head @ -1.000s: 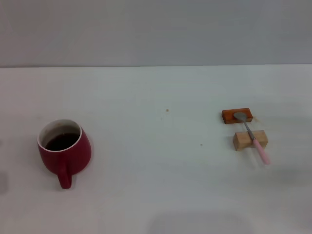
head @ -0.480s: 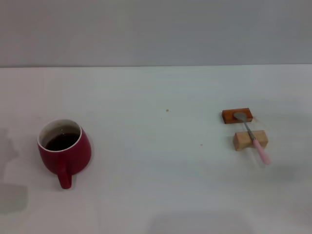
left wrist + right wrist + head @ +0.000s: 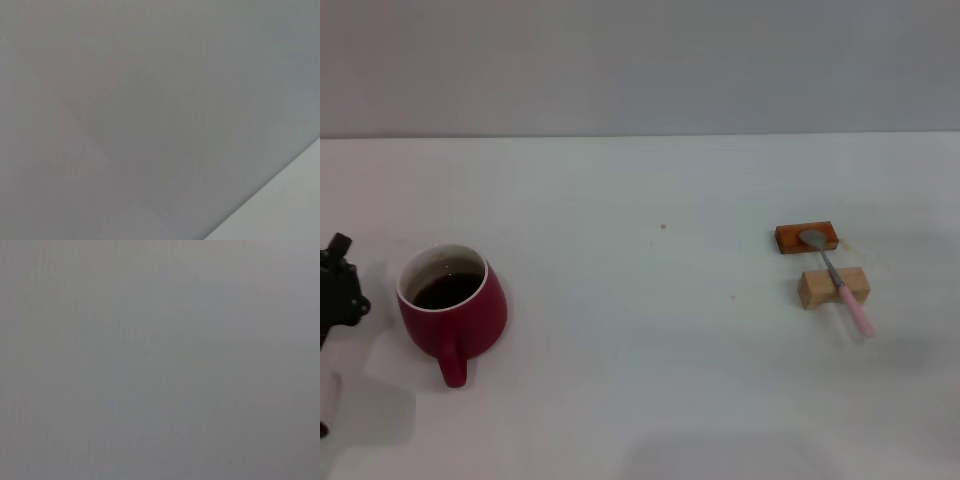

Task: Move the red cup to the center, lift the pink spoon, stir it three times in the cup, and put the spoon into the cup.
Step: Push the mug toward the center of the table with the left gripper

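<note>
1. The cup (image 3: 452, 308) stands upright near the tabletop's (image 3: 640, 380) left edge, dark liquid inside, its handle pointing toward the front edge.
2. The left gripper (image 3: 338, 295) shows at the left edge, just beside the cup and apart from it; it holds nothing, and how far it is open, if at all, cannot be told.
3. The spoon (image 3: 836, 281) lies toward the right edge, its bowl on a red-brown block (image 3: 806, 238) and its neck across a pale block (image 3: 833, 287), with the pink handle pointing toward the front.
4. The right gripper is out of sight.
</note>
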Tool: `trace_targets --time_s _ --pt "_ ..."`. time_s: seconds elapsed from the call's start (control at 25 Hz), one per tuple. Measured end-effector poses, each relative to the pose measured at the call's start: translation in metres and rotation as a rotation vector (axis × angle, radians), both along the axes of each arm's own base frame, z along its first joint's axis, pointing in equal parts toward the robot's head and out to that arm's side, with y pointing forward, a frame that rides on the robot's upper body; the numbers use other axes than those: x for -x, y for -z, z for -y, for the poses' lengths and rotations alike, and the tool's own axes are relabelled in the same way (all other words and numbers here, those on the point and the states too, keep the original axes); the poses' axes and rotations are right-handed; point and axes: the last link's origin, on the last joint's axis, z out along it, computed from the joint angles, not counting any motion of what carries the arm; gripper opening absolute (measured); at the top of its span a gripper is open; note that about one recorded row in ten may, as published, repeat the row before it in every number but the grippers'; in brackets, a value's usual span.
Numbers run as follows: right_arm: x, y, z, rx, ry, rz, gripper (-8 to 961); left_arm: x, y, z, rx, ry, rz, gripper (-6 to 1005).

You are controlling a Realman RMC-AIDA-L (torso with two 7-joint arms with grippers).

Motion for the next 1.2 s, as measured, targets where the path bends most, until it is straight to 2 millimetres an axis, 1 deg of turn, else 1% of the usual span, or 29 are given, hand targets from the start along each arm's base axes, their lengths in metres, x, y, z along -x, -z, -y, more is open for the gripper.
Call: trace_targets --time_s 0.32,0.84,1.2 --pt "0.002 -0.001 -0.002 -0.001 -0.006 0.001 659 -0.007 0.018 -0.007 0.092 0.019 -0.120 17" --pt "0.005 -0.002 -0.007 0.002 -0.014 0.008 659 -0.013 0.026 -0.012 0.130 0.034 -0.137 26" --pt "0.008 -0.001 -0.012 0.011 -0.017 0.006 659 -0.029 0.038 -0.017 0.168 0.099 -0.177 32"
